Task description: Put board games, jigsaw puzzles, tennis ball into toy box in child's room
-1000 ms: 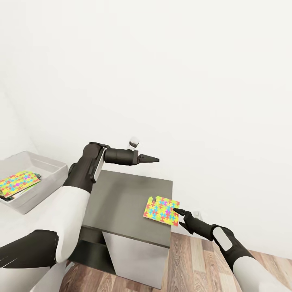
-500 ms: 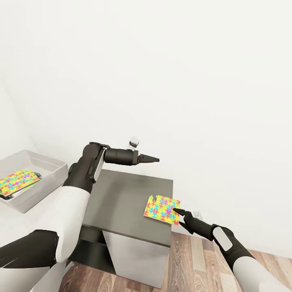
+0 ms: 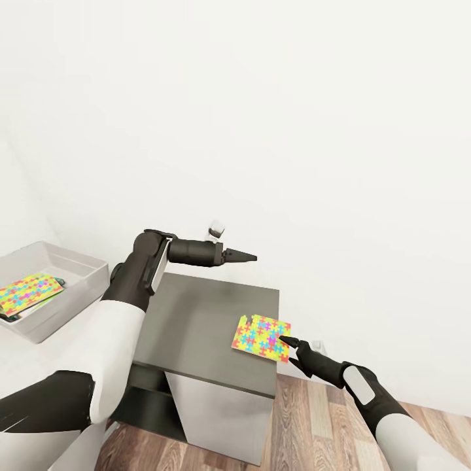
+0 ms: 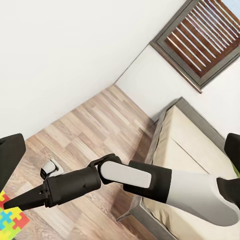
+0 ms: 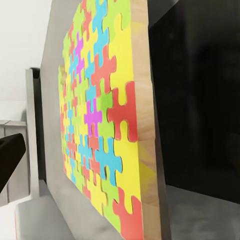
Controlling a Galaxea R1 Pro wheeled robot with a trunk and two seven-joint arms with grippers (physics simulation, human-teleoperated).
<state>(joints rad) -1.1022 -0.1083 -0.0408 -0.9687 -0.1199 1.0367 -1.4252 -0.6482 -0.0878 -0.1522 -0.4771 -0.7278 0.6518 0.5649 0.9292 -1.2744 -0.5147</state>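
Jigsaw puzzle [image 3: 261,339]: flat on dark cabinet top [image 3: 196,327], corner overhanging the edge, so graspable.
Right gripper [image 3: 288,344]: jaws apart at that overhang, nothing clamped.
Left gripper [image 3: 248,256]: raised clear, jaws wide apart.
Toy box [image 3: 72,297]: another puzzle inside.

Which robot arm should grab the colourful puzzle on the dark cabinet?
Probably the right: the right gripper is already at the jigsaw puzzle edge, while the left gripper hangs higher, nearer the wall.
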